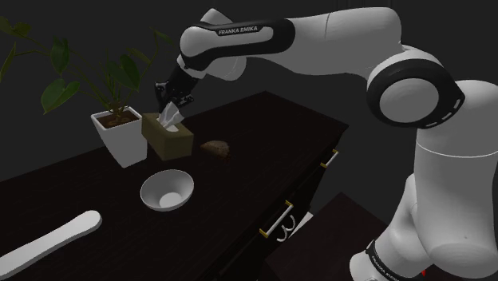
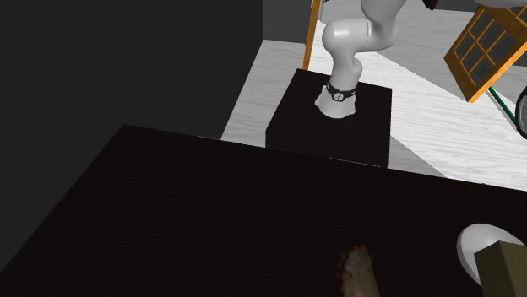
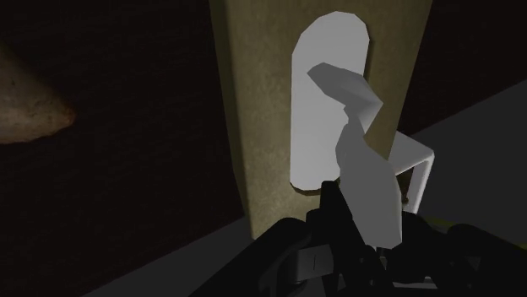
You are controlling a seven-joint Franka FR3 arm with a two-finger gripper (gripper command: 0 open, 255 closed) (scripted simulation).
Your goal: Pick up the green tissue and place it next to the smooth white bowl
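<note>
Tissue box (image 1: 167,137), olive-green, stands on the dark surface (image 1: 239,160) between the plant pot (image 1: 120,136) and a bread piece (image 1: 215,147), apart from the white bowl (image 1: 167,191). The end effector (image 1: 170,104) hangs at its white sheet (image 3: 363,177); whether it is clamped or apart I cannot tell. A pull on the sheet alone may draw it out and leave the box behind.

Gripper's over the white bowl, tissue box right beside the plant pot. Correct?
Not quite. The shoulder view shows the gripper over the olive-green tissue box, at the tissue sticking out of its top, not over the white bowl. The box does stand right beside the white plant pot.
</note>
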